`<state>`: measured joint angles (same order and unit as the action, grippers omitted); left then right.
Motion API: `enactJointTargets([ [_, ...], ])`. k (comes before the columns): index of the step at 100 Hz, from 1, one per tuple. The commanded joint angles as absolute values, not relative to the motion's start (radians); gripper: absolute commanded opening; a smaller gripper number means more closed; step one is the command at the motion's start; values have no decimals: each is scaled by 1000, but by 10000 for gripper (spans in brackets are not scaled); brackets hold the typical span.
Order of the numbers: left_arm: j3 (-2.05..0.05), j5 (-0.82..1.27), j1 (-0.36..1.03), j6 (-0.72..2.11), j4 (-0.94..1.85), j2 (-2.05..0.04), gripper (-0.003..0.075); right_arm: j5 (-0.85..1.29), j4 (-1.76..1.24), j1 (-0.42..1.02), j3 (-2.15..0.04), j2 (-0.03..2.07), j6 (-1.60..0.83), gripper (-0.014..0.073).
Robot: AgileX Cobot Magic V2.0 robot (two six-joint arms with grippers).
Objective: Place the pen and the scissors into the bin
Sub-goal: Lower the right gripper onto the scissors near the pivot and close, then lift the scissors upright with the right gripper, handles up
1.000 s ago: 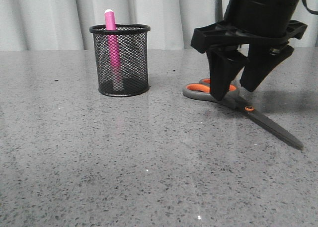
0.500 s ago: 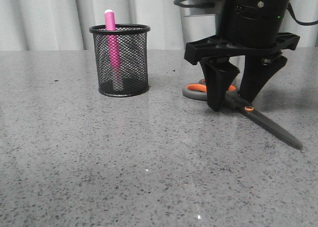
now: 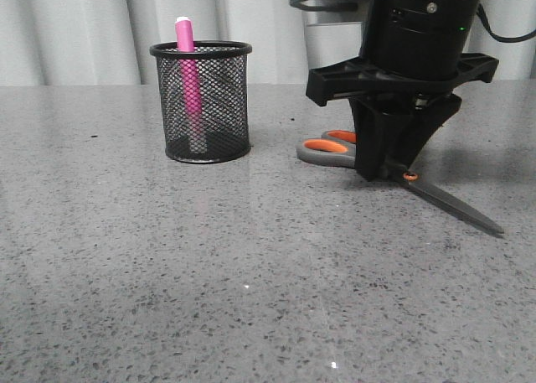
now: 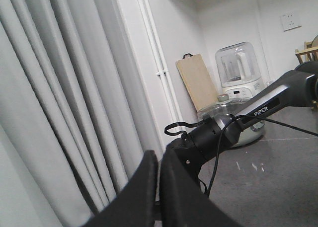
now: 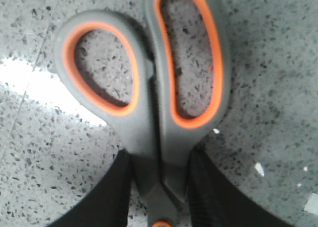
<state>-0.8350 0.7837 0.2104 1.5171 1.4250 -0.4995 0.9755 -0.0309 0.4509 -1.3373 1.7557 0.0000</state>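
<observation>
Grey speckled table (image 3: 167, 282); pale curtains (image 3: 75, 31) (pleated); wooden board (image 4: 198, 83); blender (image 4: 238, 78)

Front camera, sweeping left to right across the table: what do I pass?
Black wire-mesh pen cup holding the magenta-pink pen → orange-lined grey scissor handles → right gripper closed on the scissors → dark scissor blades.

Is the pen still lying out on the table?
No, the pink pen already stands upright inside the black mesh pen cup, its white tip poking above the rim in the front view.
</observation>
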Motion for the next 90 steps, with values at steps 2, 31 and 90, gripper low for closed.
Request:
enactJointTargets([
  [2, -858, 764, 219, 1504, 1485, -507, -19, 946, -32, 451, -1339, 1757, 0, -67],
  [31, -858, 764, 219, 1504, 1485, -507, -19, 867, -32, 448, -1339, 1625, 0, -67],
  [90, -858, 747, 219, 1504, 1483, -507, -19, 84, -84, 539, -1312, 1362, 0, -69],
])
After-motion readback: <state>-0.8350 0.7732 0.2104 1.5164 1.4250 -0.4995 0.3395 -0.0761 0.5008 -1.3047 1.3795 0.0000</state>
